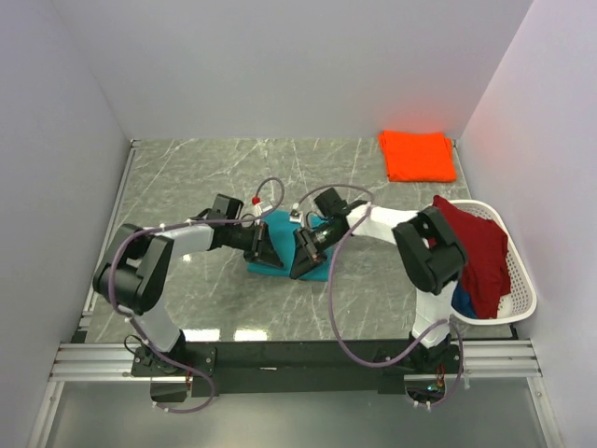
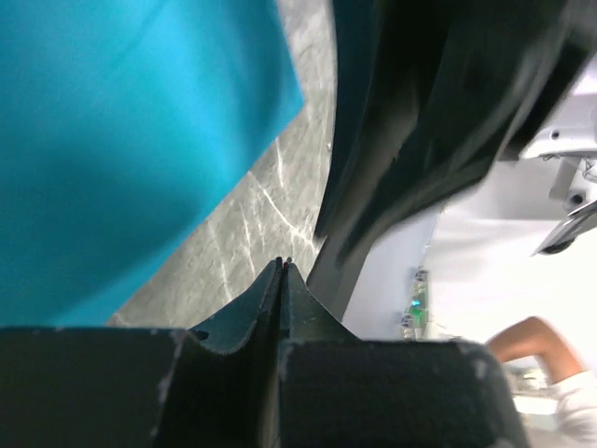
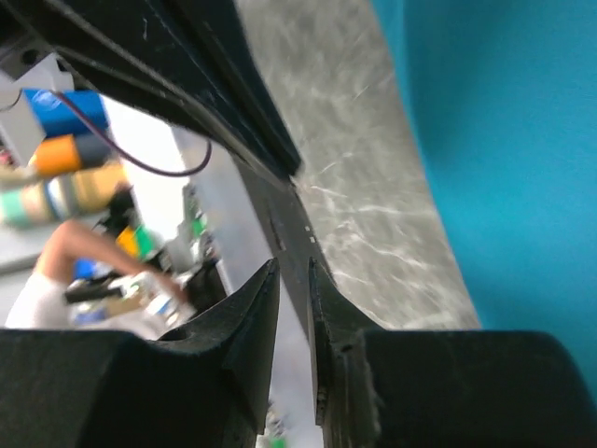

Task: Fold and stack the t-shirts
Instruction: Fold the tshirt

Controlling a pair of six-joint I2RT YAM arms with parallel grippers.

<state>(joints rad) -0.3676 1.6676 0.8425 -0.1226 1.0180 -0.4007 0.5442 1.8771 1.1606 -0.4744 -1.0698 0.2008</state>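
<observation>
Top external view: both arms rise from their bases, bend at the elbow and reach inward, low over the middle of the table [image 1: 187, 187]. The left forearm runs to the right and the right forearm runs to the left. The left gripper [image 1: 268, 245] and right gripper [image 1: 300, 257] sit just beside each other, almost tip to tip, over the teal shirt [image 1: 280, 224].

In the left wrist view, the left fingers [image 2: 233, 322] are pressed together with nothing between them. The teal cloth lies beyond them to one side. In the right wrist view, the right fingers [image 3: 244, 313] stand a narrow gap apart and hold nothing, with the cloth off to the side.

The teal shirt lies flat at the table's centre. The grippers cover most of it, so its long axis cannot be told.

The orange shirt [image 1: 417, 156] lies folded in the far right corner, with its long axis running left to right. It is well apart from the arms.

A red shirt [image 1: 476, 247] is draped over the far left rim of the basket [image 1: 522, 271] at the right edge. A blue shirt [image 1: 461, 301] shows beneath it.
</observation>
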